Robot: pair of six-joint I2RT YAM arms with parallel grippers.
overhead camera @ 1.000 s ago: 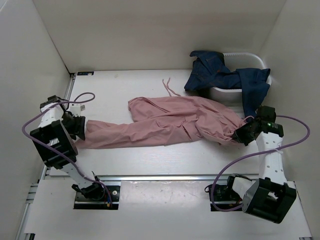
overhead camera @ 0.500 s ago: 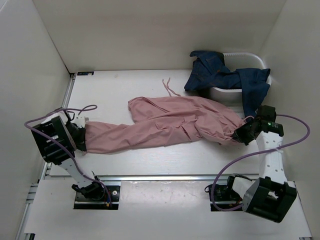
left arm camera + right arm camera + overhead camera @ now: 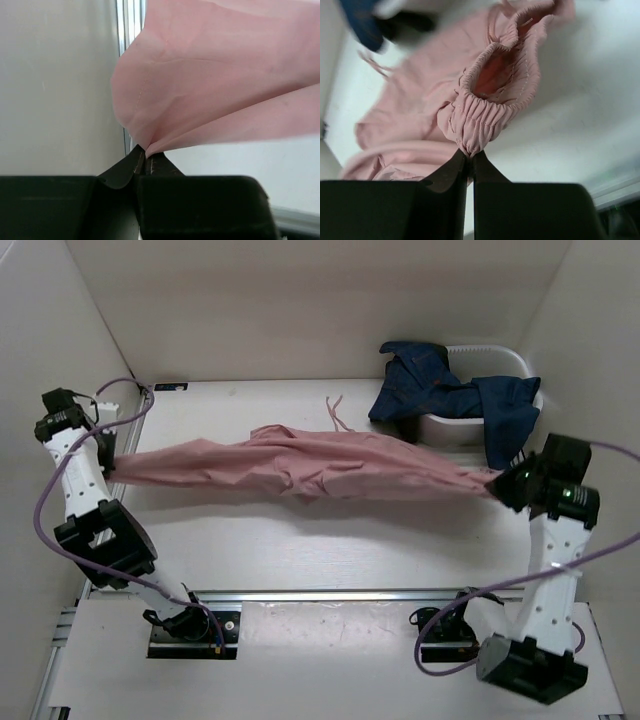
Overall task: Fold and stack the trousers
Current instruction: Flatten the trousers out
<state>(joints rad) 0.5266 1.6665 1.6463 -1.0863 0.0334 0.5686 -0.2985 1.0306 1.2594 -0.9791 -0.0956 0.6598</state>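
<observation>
While the left gripper (image 3: pixel 145 159) is pinching a plain end of the dusty-pink trousers (image 3: pixel 310 465) with its jaws shut on the fabric, the right gripper (image 3: pixel 469 156) is clamping a gathered elastic edge at the other end. The trousers are hanging stretched between them, running from just nearside of the white tub (image 3: pixel 500 352) far out to its left. Dark blue jeans (image 3: pixel 440 390) are draping over that tub's rim.

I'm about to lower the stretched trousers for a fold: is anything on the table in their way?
Nothing visible lies on the table beneath the trousers, held taut between the left gripper and right gripper. The white tub draped with blue denim sits behind their right end, close to that gripper.
</observation>
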